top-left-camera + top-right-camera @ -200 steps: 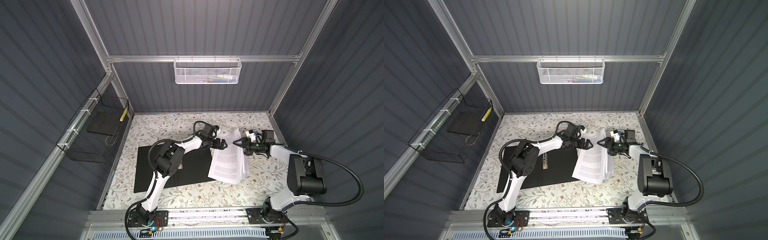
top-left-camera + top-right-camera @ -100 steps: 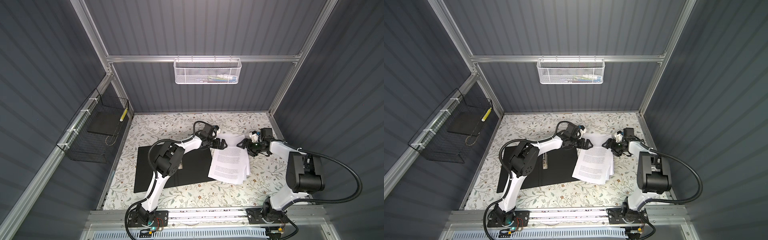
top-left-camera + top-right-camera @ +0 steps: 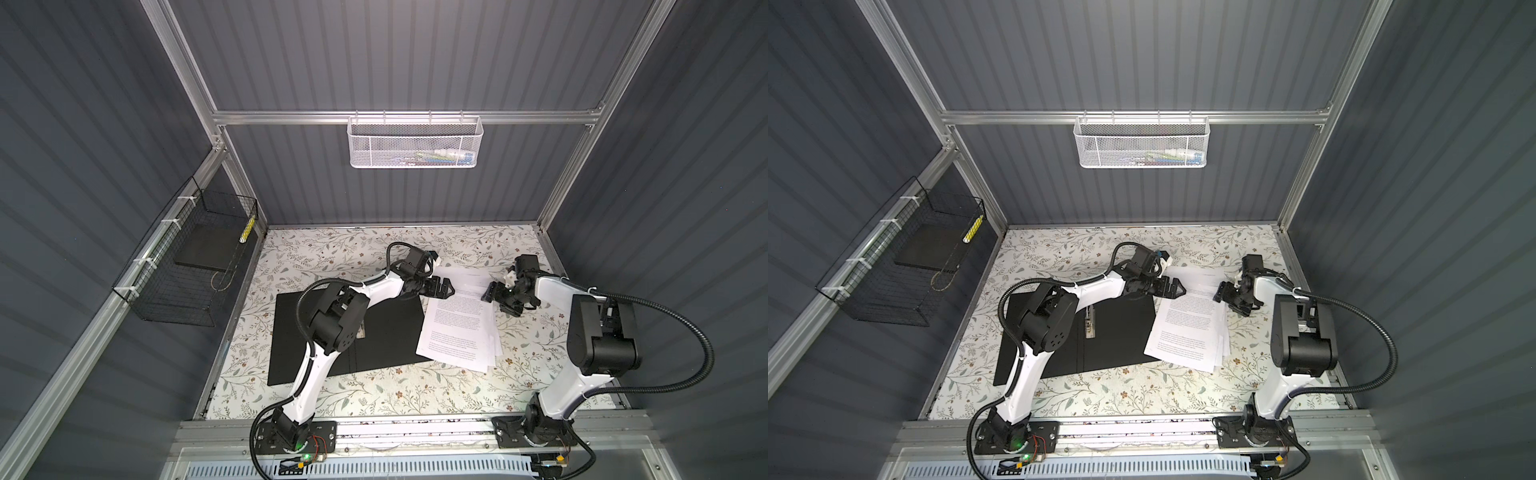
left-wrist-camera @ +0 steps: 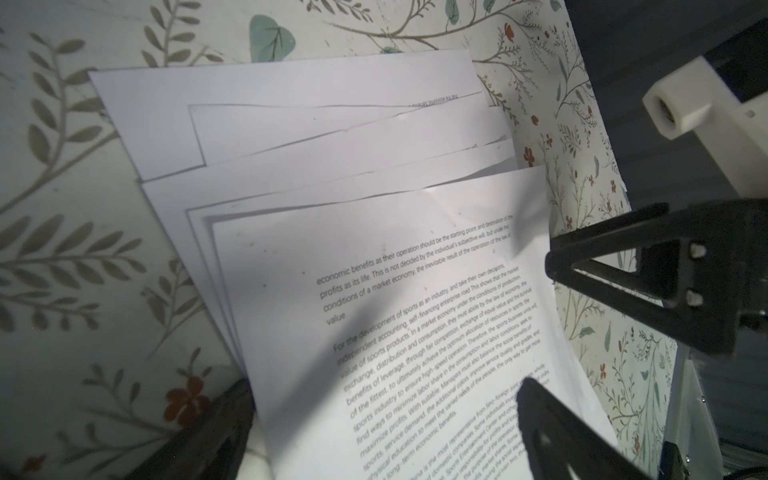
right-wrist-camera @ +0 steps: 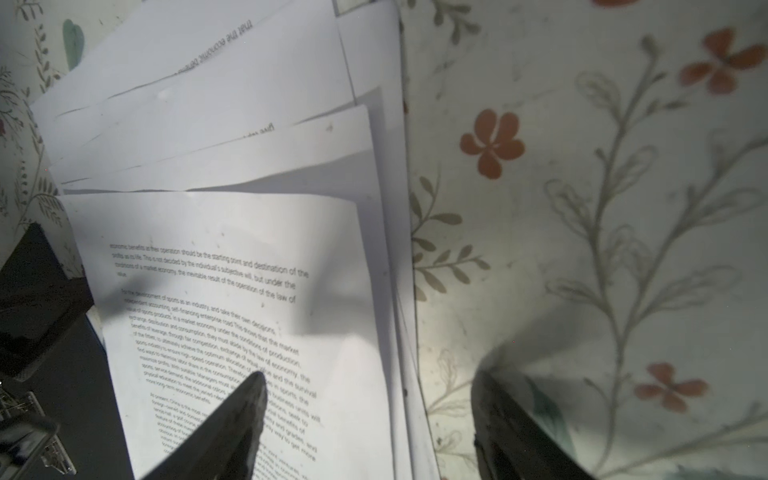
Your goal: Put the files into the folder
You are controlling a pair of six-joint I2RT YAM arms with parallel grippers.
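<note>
Files (image 3: pixel 457 324) lie fanned and flat on the floral table (image 3: pixel 374 390), right of centre in both top views. The lower left corner of the stack overlaps the right edge of the folder (image 3: pixel 386 332). The folder lies open, black inside face up, left of centre, with its metal clip (image 3: pixel 1090 325) at the spine. The left gripper (image 3: pixel 448 287) hovers at the stack's upper left corner, jaws spread wide, holding nothing. The right gripper (image 3: pixel 490 296) sits at the stack's upper right edge. In the right wrist view its fingers (image 5: pixel 237 424) stand well apart, one above the top sheet and one above the table, gripping nothing.
</note>
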